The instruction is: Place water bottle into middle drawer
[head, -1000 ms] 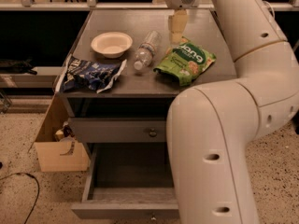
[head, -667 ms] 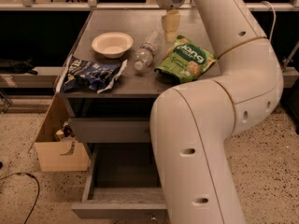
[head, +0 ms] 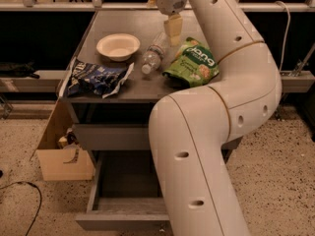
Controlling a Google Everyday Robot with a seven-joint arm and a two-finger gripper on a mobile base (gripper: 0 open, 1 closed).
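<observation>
The water bottle (head: 154, 53) lies on its side on the tabletop, between the bowl and the green snack bag, with its white cap pointing toward the front. My gripper (head: 173, 29) hangs just above and to the right of the bottle's far end, close to it and holding nothing that I can see. Below the table, the middle drawer (head: 129, 188) is pulled out, and its deep grey box looks empty. My arm covers the drawer's right side.
A white bowl (head: 118, 45) sits at the table's back left, with a dark blue chip bag (head: 96, 77) in front of it. The green snack bag (head: 194, 61) lies right of the bottle. The upper drawer (head: 112, 136) is closed. A cardboard box (head: 60, 154) stands at the left.
My gripper has moved a little to the left and down, closer to the bottle. The arm's elbow has swung left and now fills a little less of the view. The bottle has not moved.
</observation>
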